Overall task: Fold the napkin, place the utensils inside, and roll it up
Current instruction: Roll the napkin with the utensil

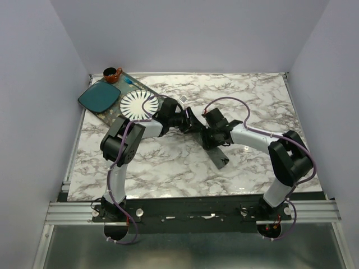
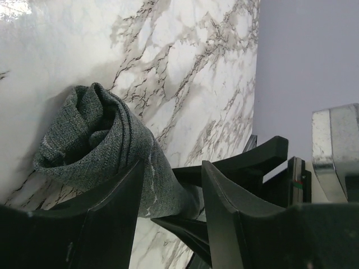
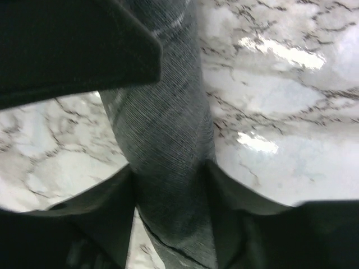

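Centrally, the rolled napkin [image 2: 101, 140] is between the right gripper's fingers, the left gripper [image 2: 171, 182] hovering above it, arms bent inward.

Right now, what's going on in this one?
Both arms meet mid-table over the napkin, which is already rolled into a tight dark grey tube. The left gripper hovers over it near its spiralled end, and the right gripper straddles it further along, with a finger on each side. The roll lies on the marble table. No utensils are visible; if they are inside, the cloth hides them. The rolling looks nearly done.
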{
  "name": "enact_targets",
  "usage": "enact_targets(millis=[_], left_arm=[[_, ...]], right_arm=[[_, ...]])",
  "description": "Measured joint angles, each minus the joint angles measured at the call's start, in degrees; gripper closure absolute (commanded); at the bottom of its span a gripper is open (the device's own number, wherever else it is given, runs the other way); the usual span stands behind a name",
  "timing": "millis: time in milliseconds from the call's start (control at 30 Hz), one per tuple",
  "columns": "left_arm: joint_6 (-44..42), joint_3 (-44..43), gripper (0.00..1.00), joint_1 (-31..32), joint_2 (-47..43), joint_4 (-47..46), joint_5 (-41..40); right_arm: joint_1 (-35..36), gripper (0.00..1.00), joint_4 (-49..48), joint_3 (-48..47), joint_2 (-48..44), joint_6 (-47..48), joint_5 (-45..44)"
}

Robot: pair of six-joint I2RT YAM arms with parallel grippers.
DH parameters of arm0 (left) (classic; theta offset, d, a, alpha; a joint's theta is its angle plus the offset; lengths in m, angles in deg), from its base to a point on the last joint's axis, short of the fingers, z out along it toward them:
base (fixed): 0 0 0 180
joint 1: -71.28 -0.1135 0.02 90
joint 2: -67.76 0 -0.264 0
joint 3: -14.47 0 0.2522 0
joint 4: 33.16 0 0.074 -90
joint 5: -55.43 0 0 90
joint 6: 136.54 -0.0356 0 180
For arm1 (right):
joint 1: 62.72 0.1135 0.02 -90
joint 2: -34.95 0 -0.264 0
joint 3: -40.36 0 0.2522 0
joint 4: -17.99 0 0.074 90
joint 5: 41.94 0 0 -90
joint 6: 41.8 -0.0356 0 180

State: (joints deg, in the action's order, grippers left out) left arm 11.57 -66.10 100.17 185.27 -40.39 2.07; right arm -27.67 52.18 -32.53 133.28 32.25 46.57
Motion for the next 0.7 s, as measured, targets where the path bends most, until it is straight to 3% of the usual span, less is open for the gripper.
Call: enact_targets(millis=[167, 367, 700], left_arm=[[-0.20, 0.00, 0.45, 0.00, 0.42, 0.11, 0.00], [-0.26, -0.02, 0.45, -0.04, 0.57, 0.46, 0.00], [-0.48, -0.02, 0.45, -0.28, 0.59, 0.52, 0.02]], right_arm=[[1.97, 0.20, 6.29, -2.64, -0.52, 1.68, -4.37], [4.00, 0.13, 10.67, -5.60, -0.52, 3.69, -8.09], [5.46, 0.13, 11.13, -7.61, 3.82, 5.51, -11.17]])
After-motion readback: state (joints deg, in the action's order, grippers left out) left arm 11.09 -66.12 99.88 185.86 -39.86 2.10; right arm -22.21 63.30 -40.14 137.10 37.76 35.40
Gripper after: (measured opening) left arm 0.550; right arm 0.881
